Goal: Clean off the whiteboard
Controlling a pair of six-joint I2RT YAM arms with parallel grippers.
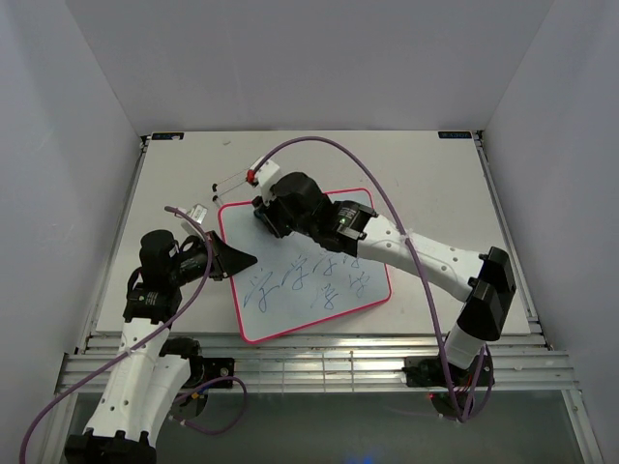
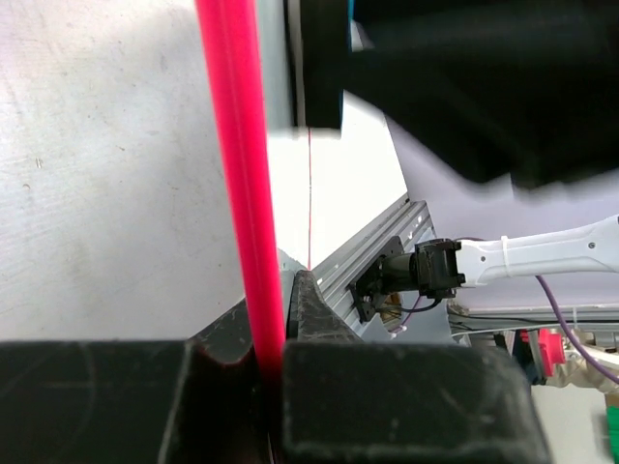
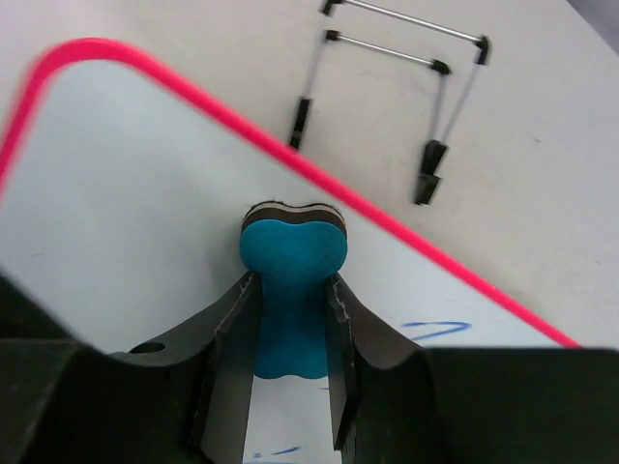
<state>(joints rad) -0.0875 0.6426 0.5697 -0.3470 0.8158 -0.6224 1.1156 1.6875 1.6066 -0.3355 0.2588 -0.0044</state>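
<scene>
Between my right gripper's (image 3: pixel 290 290) fingers sat the blue eraser (image 3: pixel 293 253), pinched at its narrow waist with a finger tight against each side. Its rounded far end stuck out past the fingertips, showing a dark felt layer at the edge. Under that end lay the white face of the board (image 1: pixel 290 319), and just ahead of it ran the pink frame (image 3: pixel 387 208), slanting across from the rounded corner on my left. I could not tell whether the felt was actually pressing on the surface. Beyond the frame, further ahead of the fingers, a small wire stand (image 3: pixel 428 164) lay flat on the table (image 1: pixel 435 174), apart from the board. Back toward my wrist and to the right, a blue stroke of writing (image 3: pixel 435 329) showed on the white.

From above, the right gripper (image 1: pixel 269 215) hung over the board's far-left corner, with the scribbled blue writing (image 1: pixel 319 280) behind it, toward the arm bases.

My left gripper (image 1: pixel 242 259) met the board at its left edge. Through that wrist camera the left gripper (image 2: pixel 271 362) was clamped on the pink frame (image 2: pixel 237 193), which ran straight up from between the two dark fingers. The board stood edge-on ahead of them, tabletop to the left of it, and the right arm loomed dark above on the right.
</scene>
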